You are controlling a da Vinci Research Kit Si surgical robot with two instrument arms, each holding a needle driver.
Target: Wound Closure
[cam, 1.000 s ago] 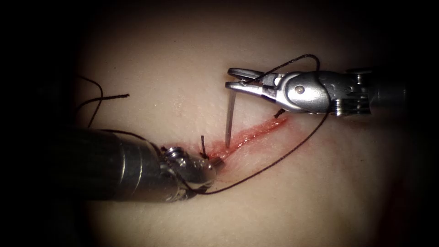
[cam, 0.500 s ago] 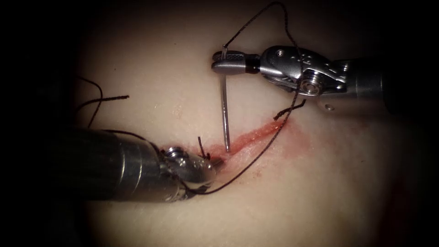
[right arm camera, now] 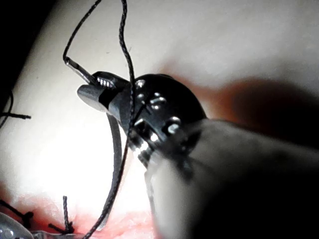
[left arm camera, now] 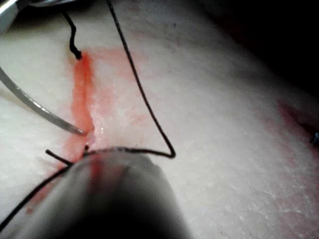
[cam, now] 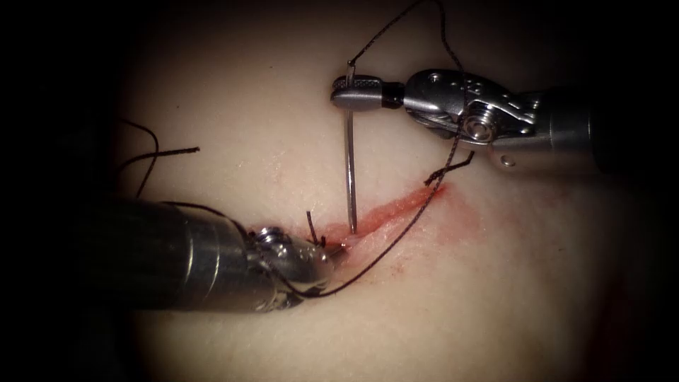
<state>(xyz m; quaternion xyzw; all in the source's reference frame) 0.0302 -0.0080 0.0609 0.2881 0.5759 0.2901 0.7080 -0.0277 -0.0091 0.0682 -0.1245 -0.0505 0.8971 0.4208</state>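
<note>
Endoscope view: right tool (cam: pixel 351 93) clamped the needle (cam: pixel 349 170) near its thread end, tip touching the cut (cam: pixel 396 210); left tool (cam: pixel 304 258) beside it, its grip unreadable.

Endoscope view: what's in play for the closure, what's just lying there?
In play:
right pincer, holding needle near its thread end, tip at cut
thread
left pincer at cut
tissue

Lying about:
cut thread ends
red fluid

Thread (cam: pixel 396 244) and red fluid (cam: pixel 460 212) on tissue (cam: pixel 283 106)
</note>
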